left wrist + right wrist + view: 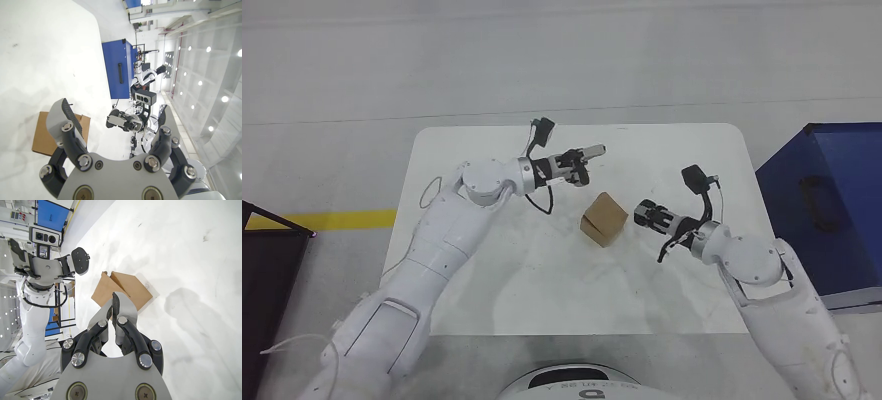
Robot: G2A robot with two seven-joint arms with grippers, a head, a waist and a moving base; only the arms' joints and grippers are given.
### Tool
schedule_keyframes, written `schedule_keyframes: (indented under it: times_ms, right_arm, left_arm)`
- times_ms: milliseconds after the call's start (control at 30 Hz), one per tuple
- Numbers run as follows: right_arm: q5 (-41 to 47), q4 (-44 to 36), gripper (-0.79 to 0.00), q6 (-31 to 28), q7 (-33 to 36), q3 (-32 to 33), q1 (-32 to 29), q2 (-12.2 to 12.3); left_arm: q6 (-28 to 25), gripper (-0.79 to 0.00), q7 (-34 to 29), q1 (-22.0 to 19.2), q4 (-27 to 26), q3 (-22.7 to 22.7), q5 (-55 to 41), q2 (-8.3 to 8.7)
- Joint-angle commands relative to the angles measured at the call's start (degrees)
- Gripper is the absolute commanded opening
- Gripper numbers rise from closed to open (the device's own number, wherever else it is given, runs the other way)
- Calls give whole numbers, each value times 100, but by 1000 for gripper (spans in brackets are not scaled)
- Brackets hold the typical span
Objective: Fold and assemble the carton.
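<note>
Carton (604,218) at centre of table (492,290), brown, folded into a box, one flap edge poking up at the seam (not flush). Just right of it, apart by a small gap: right gripper (113,296), jaws clenched, nothing between. Farther back and to the left, well clear of the carton: left gripper (115,108), jaws spread wide, empty. Beyond the table's right edge: blue bin (832,200)
</note>
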Motion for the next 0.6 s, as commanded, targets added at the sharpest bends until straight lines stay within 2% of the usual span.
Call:
schedule_keyframes:
  times_ms: [0,167,333,367,400,433,567]
  right_arm:
    - [-26,80,-785,4,39,-170,177,-18]
    - [-144,368,-785,45,156,-628,657,-72]
    - [8,532,-785,295,91,-665,755,-99]
    - [15,524,-665,375,69,-584,682,-88]
    - [34,477,-474,428,57,-494,586,-76]
    - [74,412,-434,466,42,-384,469,-63]
    - [129,45,-416,627,-78,76,-117,-8]
  left_arm:
    - [19,0,-6,205,-164,-328,12,111]
    - [151,0,-32,865,-770,-991,-26,336]
    - [244,0,-122,1345,-1315,-1127,-249,398]
    - [245,0,-136,1365,-1362,-1067,-247,391]
    - [253,0,-172,1360,-1384,-976,-239,378]
    - [255,0,-217,1326,-1381,-865,-202,361]
    - [202,0,-250,1031,-1150,-422,-144,256]
